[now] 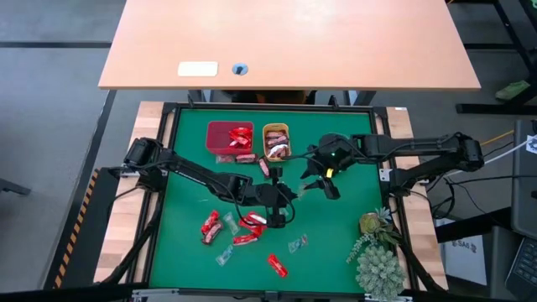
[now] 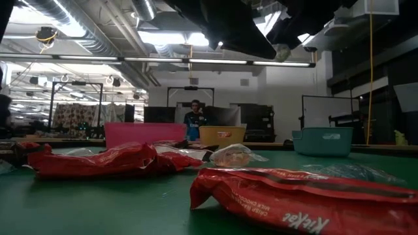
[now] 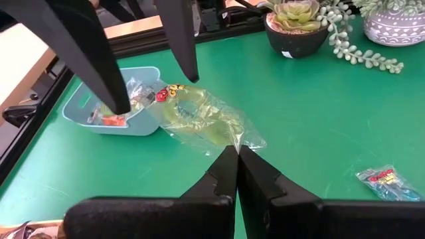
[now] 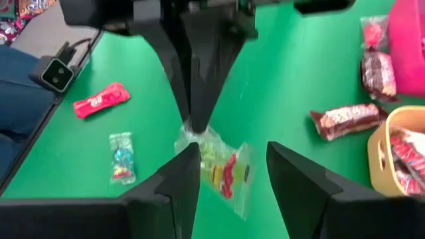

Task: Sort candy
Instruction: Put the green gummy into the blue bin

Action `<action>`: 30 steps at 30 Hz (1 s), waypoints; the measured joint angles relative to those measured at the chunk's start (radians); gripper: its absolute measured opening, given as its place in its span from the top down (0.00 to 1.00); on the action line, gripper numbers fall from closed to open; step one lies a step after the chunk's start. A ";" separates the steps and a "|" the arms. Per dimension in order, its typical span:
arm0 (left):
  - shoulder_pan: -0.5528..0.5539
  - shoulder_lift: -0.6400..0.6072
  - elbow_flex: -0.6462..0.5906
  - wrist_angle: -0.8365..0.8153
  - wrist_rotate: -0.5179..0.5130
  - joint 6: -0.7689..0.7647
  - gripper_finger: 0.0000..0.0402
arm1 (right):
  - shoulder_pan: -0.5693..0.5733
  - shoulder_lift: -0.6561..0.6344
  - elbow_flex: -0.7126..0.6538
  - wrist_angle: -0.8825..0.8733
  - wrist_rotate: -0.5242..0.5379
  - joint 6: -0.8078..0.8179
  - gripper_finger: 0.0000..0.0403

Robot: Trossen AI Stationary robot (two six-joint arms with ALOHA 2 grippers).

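Jaws pinched on a clear greenish candy bag point(image 4: 216, 162), the left gripper point(image 3: 237, 154) offers it to the right gripper point(image 4: 234, 174), spread at three o'clock.

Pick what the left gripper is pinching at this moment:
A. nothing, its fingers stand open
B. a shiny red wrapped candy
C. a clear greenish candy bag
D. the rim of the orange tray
C: in the left wrist view the left gripper has its fingers shut on the edge of the clear greenish candy bag, and the right wrist view shows that bag hanging from it in front of the open right gripper.
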State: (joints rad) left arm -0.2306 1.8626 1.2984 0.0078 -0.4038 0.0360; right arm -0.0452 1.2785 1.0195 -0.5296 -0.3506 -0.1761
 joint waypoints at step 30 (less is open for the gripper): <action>0.003 0.000 0.000 0.005 -0.032 -0.012 0.98 | -0.001 0.000 0.000 -0.023 -0.001 0.019 0.96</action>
State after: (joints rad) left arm -0.2276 1.8622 1.2984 0.0125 -0.4362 0.0244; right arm -0.0460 1.2785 1.0195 -0.5529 -0.3511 -0.1569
